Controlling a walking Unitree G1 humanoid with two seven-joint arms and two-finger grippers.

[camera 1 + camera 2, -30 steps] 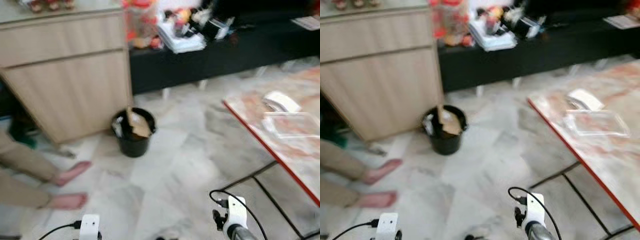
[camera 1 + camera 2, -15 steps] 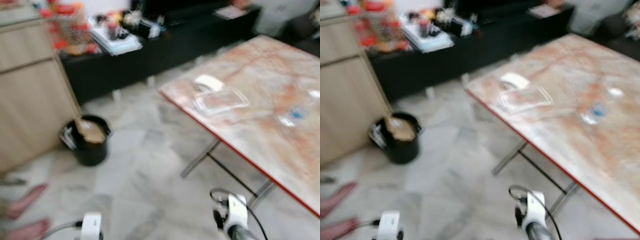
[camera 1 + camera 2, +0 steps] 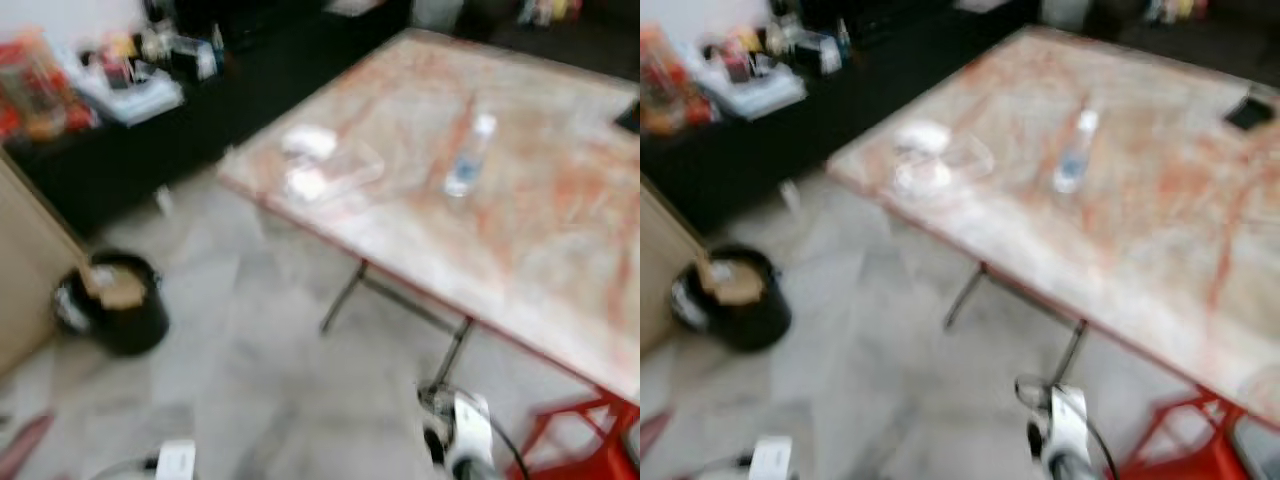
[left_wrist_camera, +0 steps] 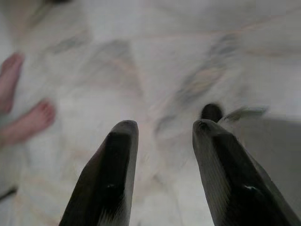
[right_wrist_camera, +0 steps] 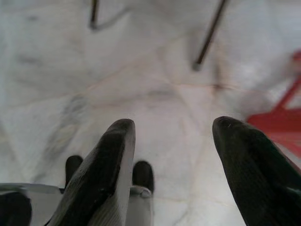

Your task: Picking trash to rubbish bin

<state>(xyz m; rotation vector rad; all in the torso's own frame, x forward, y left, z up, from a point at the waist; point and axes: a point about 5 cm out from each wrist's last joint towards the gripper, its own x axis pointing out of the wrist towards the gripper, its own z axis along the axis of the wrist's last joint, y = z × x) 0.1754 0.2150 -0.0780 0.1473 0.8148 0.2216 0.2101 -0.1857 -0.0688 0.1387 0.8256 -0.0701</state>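
head cams down at table, wrist cams at floor

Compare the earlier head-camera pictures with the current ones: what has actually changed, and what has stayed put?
The camera has swung to the robot's right: the black bin slid to the picture's left edge, and the marble-patterned table with its plastic bottle and clear container now sits centre. The things themselves did not move. Both grippers still hang open and empty over the floor.
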